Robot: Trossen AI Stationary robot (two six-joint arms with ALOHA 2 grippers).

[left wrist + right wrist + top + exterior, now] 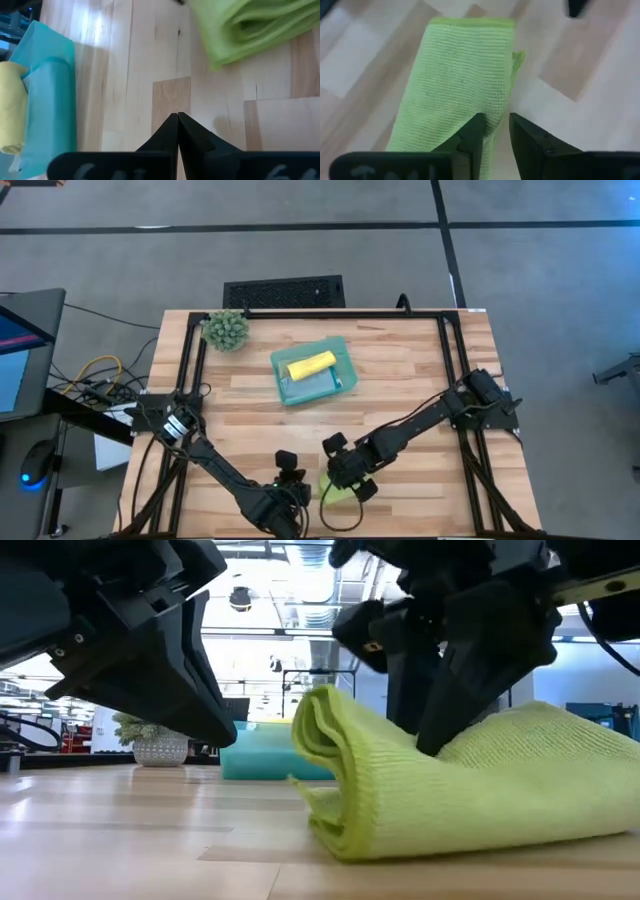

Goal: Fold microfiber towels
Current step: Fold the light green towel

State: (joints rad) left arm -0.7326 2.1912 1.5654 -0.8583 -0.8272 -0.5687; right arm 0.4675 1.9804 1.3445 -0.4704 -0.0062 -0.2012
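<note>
1. The lime towel lies folded over at the near edge of the surface, between my two arms.
2. My right claw sits at the towel's edge with its fingers a little apart, the cloth edge in the gap; I can't tell whether it pinches.
3. I'd lift it straight up, so the fold isn't dragged open.
4. My left claw is pressed together, beside the towel.
5. The tray holds a rolled yellow towel.
</note>
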